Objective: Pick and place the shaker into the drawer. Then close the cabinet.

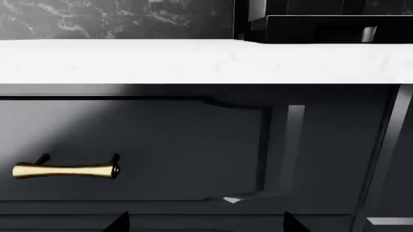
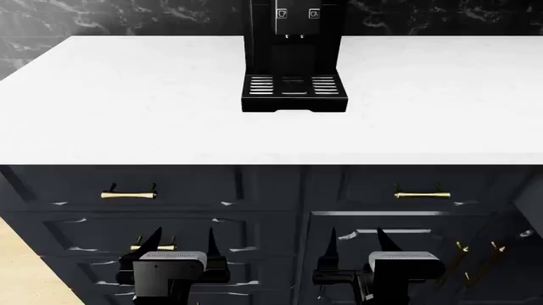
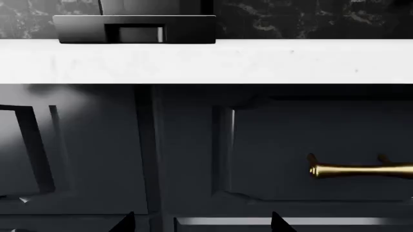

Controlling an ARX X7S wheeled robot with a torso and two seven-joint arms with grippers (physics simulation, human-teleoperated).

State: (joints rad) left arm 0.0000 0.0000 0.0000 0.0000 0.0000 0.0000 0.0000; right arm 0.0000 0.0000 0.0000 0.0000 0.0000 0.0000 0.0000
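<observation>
Both hands, left hand (image 2: 182,244) and right hand (image 2: 355,244), hang spread and empty; the shaker is unseen, so first pull a brass handle (image 2: 129,193) squarely outward.

1. The white table (image 2: 127,108) top is the brightest area in all three views, evenly lit and nearly blown out, with almost no texture left.
2. The navy cabinet (image 2: 254,210) fronts below it are dim, lying in the shade under the table edge.
3. In the left wrist view a soft diagonal patch of light crosses the drawer panel (image 1: 129,145); its upper right fades to near black.
4. Brass handles (image 1: 65,170) catch warm highlights, and panel bevels show thin pale glints.
5. The black coffee machine (image 2: 294,57) is glossy, with faint reflections.
6. Renders are sharp, without blur or visible edge distortion.
</observation>
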